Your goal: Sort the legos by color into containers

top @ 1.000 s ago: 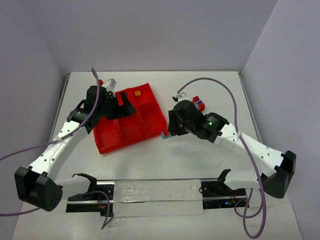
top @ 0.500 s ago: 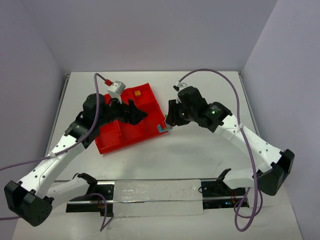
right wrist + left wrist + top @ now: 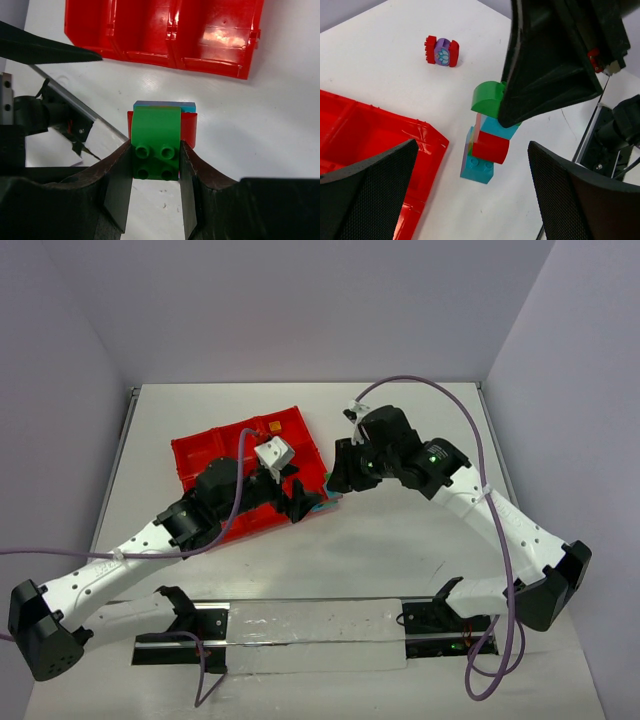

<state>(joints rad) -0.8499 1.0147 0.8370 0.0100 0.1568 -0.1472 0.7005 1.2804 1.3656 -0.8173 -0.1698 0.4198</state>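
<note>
My right gripper is shut on a lego stack, its fingers pinching the green brick on top, with a red and a teal-blue brick below. It holds the stack well above the table by the near right corner of the red tray. In the left wrist view the stack hangs between and ahead of my open, empty left gripper. From above, my left gripper reaches over the tray toward my right gripper. An orange-yellow brick lies in a far compartment.
A small red and purple piece lies on the table beyond the stack. The tray's corner is just left of the stack; its near wall shows in the right wrist view. A metal rail runs along the near edge.
My left arm has swung right across the tray, its gripper now next to the stack. My right gripper has moved the stack a little left and away, close to the tray corner.
</note>
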